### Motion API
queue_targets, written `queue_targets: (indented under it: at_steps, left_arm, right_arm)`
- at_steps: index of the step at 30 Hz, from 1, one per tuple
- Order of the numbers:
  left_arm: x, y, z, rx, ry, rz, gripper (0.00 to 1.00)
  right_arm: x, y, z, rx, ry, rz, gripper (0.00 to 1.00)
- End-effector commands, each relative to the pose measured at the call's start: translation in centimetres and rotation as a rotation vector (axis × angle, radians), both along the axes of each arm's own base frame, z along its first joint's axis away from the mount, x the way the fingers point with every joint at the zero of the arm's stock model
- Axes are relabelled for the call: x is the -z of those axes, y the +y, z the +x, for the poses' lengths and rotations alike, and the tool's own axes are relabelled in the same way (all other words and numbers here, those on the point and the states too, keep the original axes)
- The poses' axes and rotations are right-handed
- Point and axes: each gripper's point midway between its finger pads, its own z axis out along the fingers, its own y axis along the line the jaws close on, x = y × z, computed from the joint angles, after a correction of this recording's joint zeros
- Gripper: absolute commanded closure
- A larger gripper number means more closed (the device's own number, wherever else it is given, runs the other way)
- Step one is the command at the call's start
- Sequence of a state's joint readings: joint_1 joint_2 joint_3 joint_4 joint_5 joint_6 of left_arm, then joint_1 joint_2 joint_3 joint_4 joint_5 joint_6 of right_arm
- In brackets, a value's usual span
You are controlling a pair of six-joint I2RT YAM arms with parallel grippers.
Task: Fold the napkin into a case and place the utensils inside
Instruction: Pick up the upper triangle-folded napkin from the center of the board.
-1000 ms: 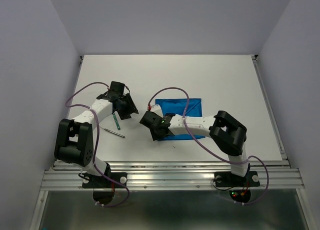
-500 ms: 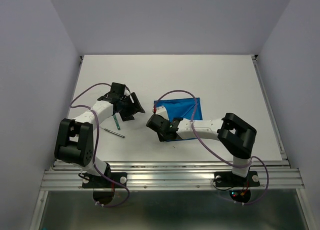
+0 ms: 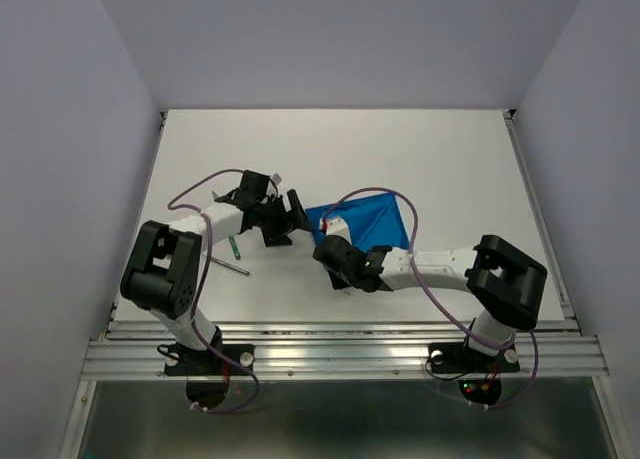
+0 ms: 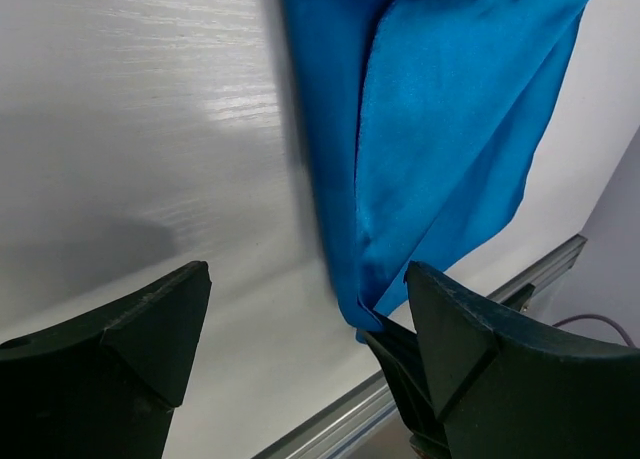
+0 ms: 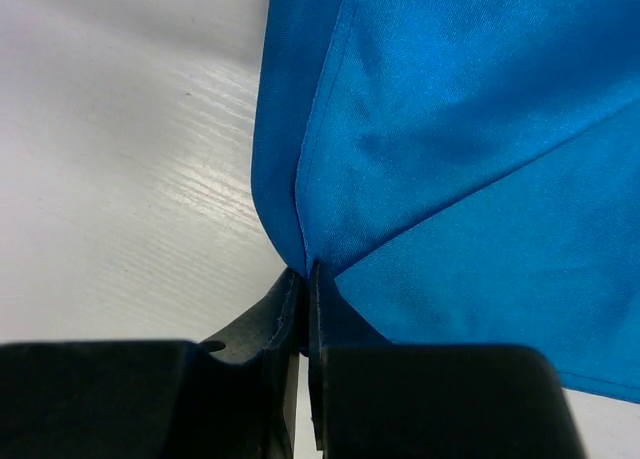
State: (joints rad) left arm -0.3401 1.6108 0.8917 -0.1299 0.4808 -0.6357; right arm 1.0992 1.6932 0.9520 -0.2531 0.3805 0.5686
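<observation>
The bright blue napkin (image 3: 372,219) lies right of the table's middle, its left corner lifted off the surface. My right gripper (image 3: 331,237) is shut on that corner; in the right wrist view the jaws (image 5: 311,277) pinch a folded edge of the napkin (image 5: 450,129). My left gripper (image 3: 291,219) stands open just left of the corner, touching nothing. In the left wrist view the napkin (image 4: 440,129) hangs ahead between its spread fingers (image 4: 130,359). The utensils lie between the arms: a teal-handled one (image 3: 233,245) and a slim grey one (image 3: 232,267).
The white table (image 3: 450,149) ends in a metal rail (image 3: 340,354) at the near edge. Grey walls close in the left, right and far sides. Purple cables loop over both arms.
My right gripper shut on the napkin's left corner and drew it up and toward the near side. My left gripper moved right toward the napkin and opened wider.
</observation>
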Motion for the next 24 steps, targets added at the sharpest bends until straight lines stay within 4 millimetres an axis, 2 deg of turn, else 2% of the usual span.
queue_targets:
  at_steps: [1,12,18,24]
  left_arm:
    - [0.3,-1.5,-0.4,0.044,-0.005,-0.083,0.10]
    - [1.4,-4.1,0.4,0.102,-0.021,-0.131,0.08]
    - [2.3,-4.7,0.9,0.099,-0.010,-0.117,0.08]
    - [3.4,-5.1,1.6,0.081,0.006,-0.084,0.13]
  right_arm:
    - [-2.9,1.7,0.6,-0.020,-0.065,0.112,0.99]
    - [-3.6,1.6,0.3,-0.023,-0.065,0.144,0.99]
    - [-3.6,1.2,0.1,-0.012,-0.066,0.143,0.99]
    - [-4.7,1.0,0.3,-0.001,-0.091,0.176,0.99]
